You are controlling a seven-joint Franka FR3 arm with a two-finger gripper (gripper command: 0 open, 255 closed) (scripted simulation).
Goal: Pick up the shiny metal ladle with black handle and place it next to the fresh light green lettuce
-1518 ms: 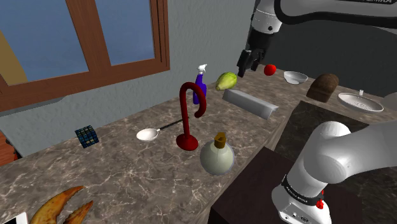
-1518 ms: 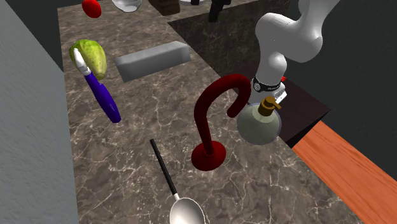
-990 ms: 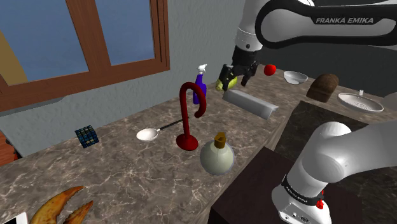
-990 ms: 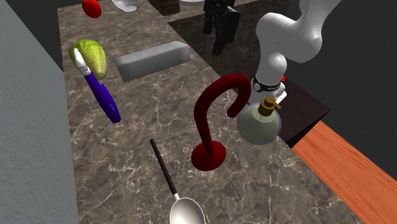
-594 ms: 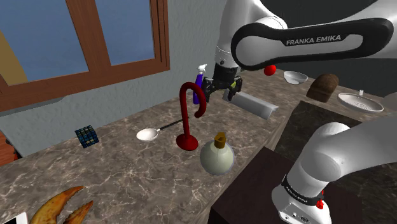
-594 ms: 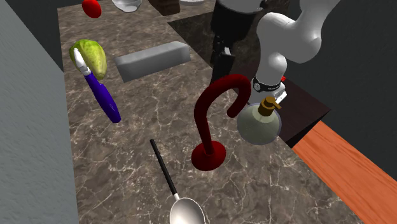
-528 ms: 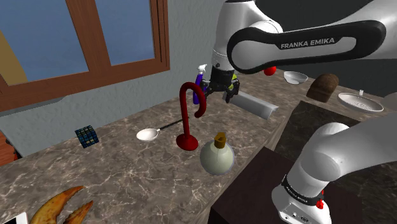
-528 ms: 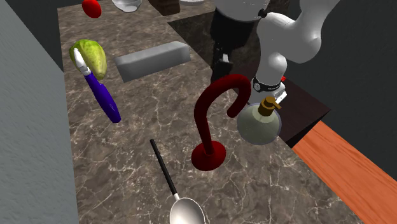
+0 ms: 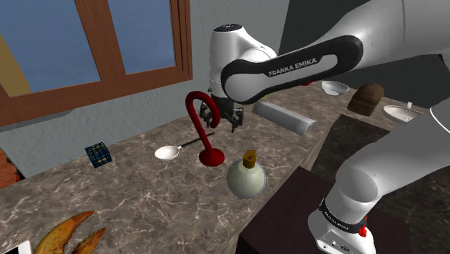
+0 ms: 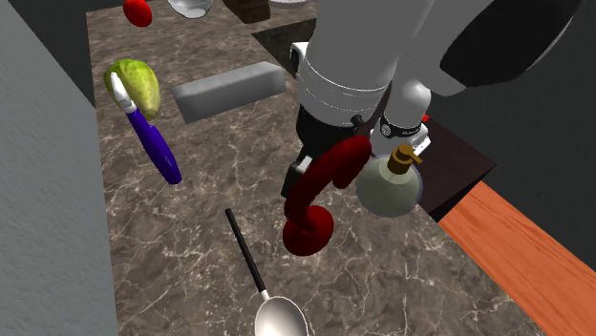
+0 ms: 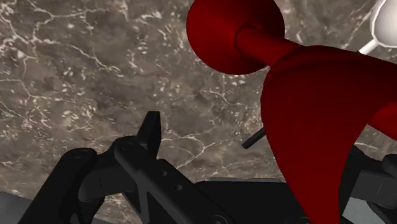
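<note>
The gripper (image 9: pixel 221 119) has swept down to the red stand (image 9: pixel 211 155), which now leans, likely shoved by it. Its fingers stand apart and hold nothing. The ladle (image 9: pixel 168 152) lies flat just beyond the stand, far from the lettuce (image 10: pixel 139 84).

Setting: home kitchen. Evidence: marble counter (image 9: pixel 137 198), wood-framed window (image 9: pixel 86 43); lettuce (image 10: pixel 138 84), bowl (image 9: pixel 335 88), bread (image 9: pixel 365 97), plate (image 9: pixel 404 115), ladle (image 10: pixel 279 317) laid out.
</note>
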